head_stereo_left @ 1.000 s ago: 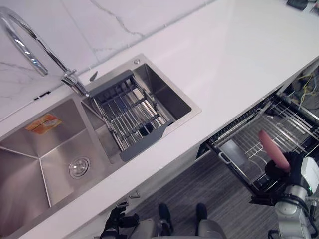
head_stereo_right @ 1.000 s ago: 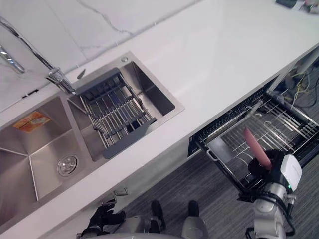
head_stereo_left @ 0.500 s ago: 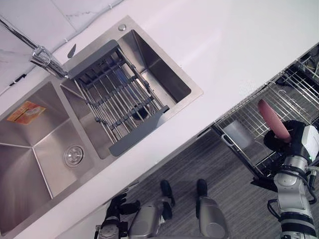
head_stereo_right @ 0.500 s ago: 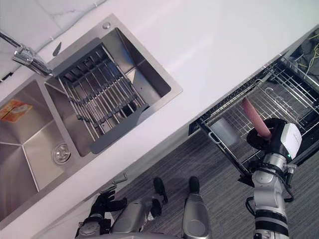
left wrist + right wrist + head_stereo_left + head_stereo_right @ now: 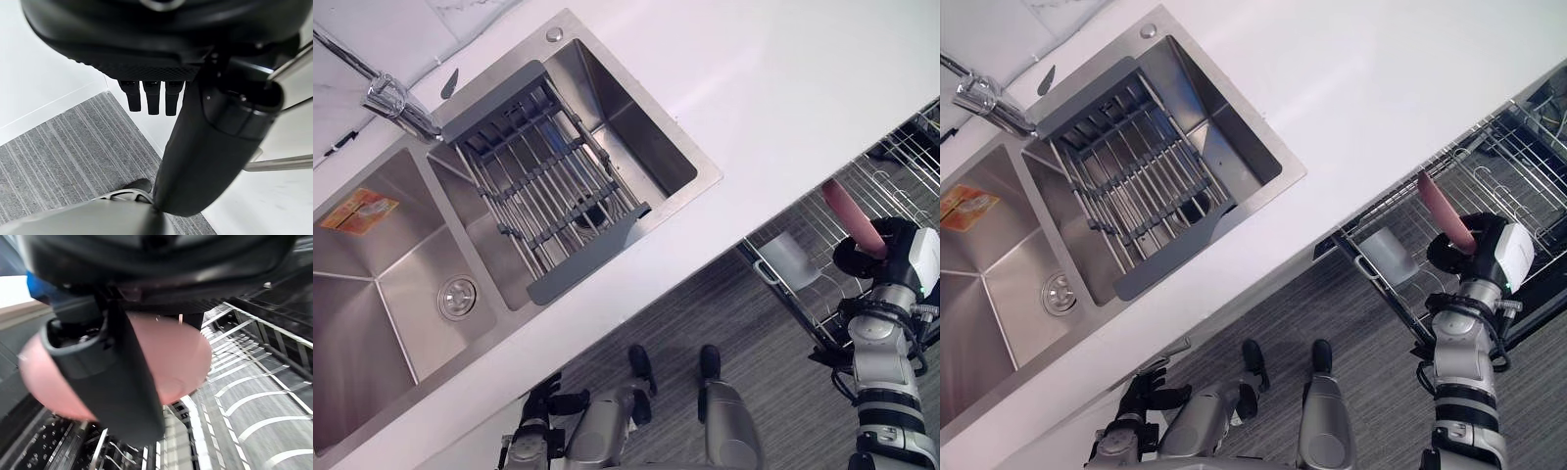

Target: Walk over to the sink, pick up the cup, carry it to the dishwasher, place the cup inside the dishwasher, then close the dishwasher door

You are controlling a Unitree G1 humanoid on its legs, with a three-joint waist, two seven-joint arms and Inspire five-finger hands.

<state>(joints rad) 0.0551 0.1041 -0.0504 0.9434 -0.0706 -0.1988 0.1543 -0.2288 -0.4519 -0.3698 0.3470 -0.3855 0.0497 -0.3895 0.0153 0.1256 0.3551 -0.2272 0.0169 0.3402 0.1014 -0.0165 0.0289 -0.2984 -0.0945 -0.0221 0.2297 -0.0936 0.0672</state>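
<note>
the pink dish (image 5: 850,219) looks like light, stiff plastic – smooth, so likely to slip; a grip on its edge seems safest. the right hand (image 5: 871,257) has its fingers curled round it, forearm upright, the dish tilted above the pulled-out dishwasher rack (image 5: 1528,157). the left hand (image 5: 540,403) hangs low – fingers relaxed.

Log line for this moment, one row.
right hand: shut on pink dish | dish: over pulled-out wire dishwasher rack, not yet placed | left hand: open, low
</note>
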